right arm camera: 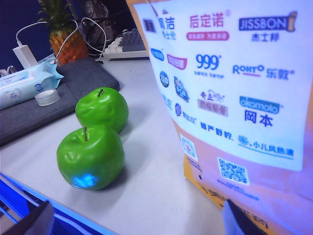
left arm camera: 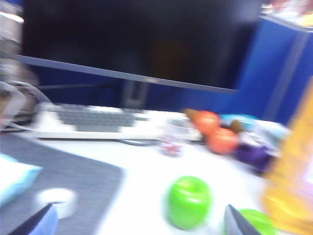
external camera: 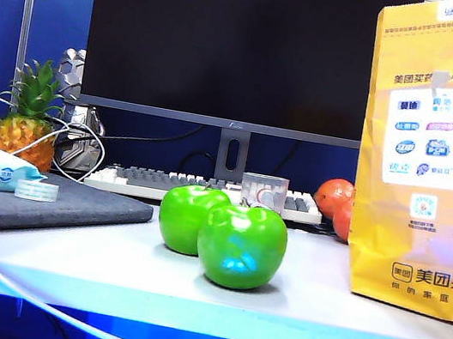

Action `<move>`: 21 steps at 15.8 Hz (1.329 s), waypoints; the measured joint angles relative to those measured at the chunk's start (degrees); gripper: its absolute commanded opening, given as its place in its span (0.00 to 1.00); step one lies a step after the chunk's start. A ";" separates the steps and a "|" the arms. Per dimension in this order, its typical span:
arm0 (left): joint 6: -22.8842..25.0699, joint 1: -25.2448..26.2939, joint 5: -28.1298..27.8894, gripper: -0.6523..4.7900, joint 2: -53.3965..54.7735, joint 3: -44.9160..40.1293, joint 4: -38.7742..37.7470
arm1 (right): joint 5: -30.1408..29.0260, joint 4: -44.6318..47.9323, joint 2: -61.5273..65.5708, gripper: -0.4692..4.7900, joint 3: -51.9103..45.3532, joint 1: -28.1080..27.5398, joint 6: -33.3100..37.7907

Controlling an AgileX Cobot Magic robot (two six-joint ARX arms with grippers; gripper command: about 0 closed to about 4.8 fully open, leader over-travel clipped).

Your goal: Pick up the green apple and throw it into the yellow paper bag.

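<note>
Nothing is grasped yet; the step in hand is the reach for the apple [external camera: 241, 246], which sits on the worktop [external camera: 107, 258] touching, or nearly touching, the paler apple [external camera: 187, 215] behind it, with the bag [external camera: 432, 160] standing upright just beside the pair.

The right jaws [right arm camera: 137, 215] are released and wide: only the two dark fingertips show at the lower corners of the right wrist view, with nothing between them. The apple lies ahead of these jaws, off toward one fingertip, well short of them, stem up and a cyan sheen on its near face. The bag fills the other side, ahead of the opposite fingertip.

The left jaws [left arm camera: 142, 223] are likewise released and empty. Their view is blurred. The paler apple [left arm camera: 189, 201] sits ahead, between the fingertips but beyond them, and the apple is half hidden behind one fingertip.

The left arm does not show in the exterior view; of the right, only a dark fingertip appears at the right edge, in front of the bag.

Next, I judge, one arm must advance and centre its jaws on the deeper green apple, approaching from the side away from its neighbour so a finger does not knock it. The fruit is glossy and broad, so the jaws need their full spread and a grip across the widest part. The bag's mouth is out of view above.
</note>
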 measured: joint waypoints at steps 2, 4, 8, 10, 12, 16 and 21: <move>-0.39 0.00 3.15 1.00 0.00 0.00 0.00 | 0.00 0.02 0.00 1.00 0.00 0.00 -0.04; -0.52 0.00 3.91 1.00 0.00 0.00 -0.02 | 0.00 1.14 0.00 1.00 0.00 0.00 -0.07; -2.62 0.00 4.26 1.00 0.00 1.05 -0.44 | -0.20 9.55 0.00 1.00 0.00 0.02 -0.09; -6.01 0.00 4.20 1.00 0.66 4.94 -0.04 | -0.26 12.83 0.00 1.00 0.00 0.44 0.07; -8.52 0.00 3.15 1.00 5.68 7.74 0.70 | -0.28 20.22 0.00 1.00 0.00 0.46 1.70; -5.09 0.02 12.59 1.00 31.10 19.52 -0.46 | -2.89 20.11 1.64 1.00 0.68 0.44 2.56; 2.75 0.02 24.39 1.00 54.73 38.36 -4.00 | -5.07 17.94 16.31 1.00 6.91 0.48 2.58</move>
